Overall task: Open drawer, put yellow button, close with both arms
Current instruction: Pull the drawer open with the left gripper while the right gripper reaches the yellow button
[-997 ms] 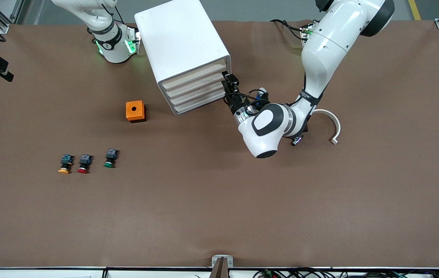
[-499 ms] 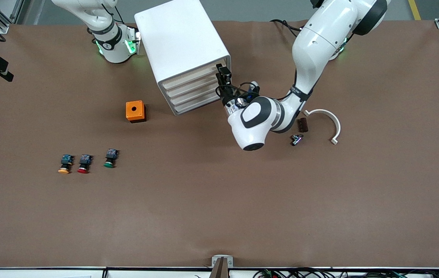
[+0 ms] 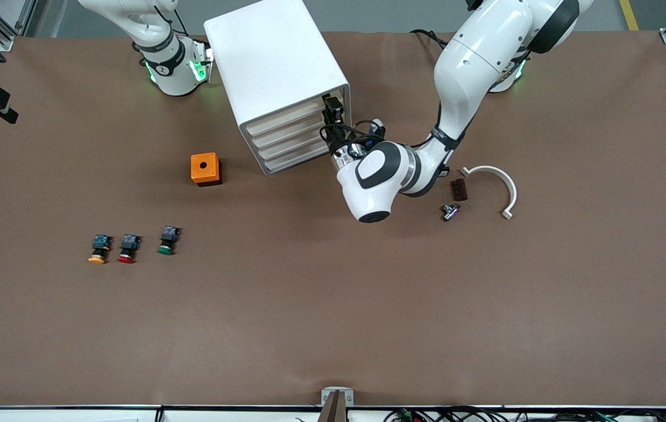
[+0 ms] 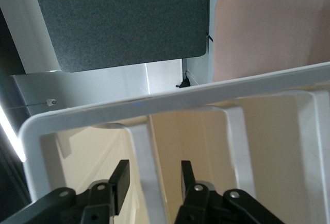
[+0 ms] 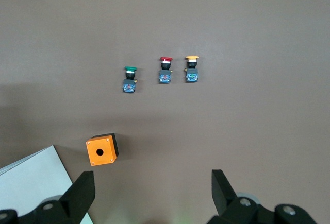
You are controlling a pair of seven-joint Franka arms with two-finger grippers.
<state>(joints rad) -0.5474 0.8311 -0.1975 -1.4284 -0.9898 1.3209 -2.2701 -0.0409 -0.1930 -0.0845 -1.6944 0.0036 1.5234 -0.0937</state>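
The yellow button lies on the brown table toward the right arm's end, in a row with a red button and a green button. It also shows in the right wrist view. The white drawer cabinet stands near the arms' bases, and its drawers look shut. My left gripper is at the drawer fronts, at their edge toward the left arm's end. In the left wrist view it is open, its fingers on either side of a white rib of a drawer front. My right gripper waits open and empty, high over the table.
An orange box with a hole sits near the cabinet, nearer to the front camera. A white curved piece, a small brown block and a small metal part lie toward the left arm's end.
My left arm has swung toward the cabinet, bringing its gripper up against the drawer fronts. The right arm and the buttons have not moved.
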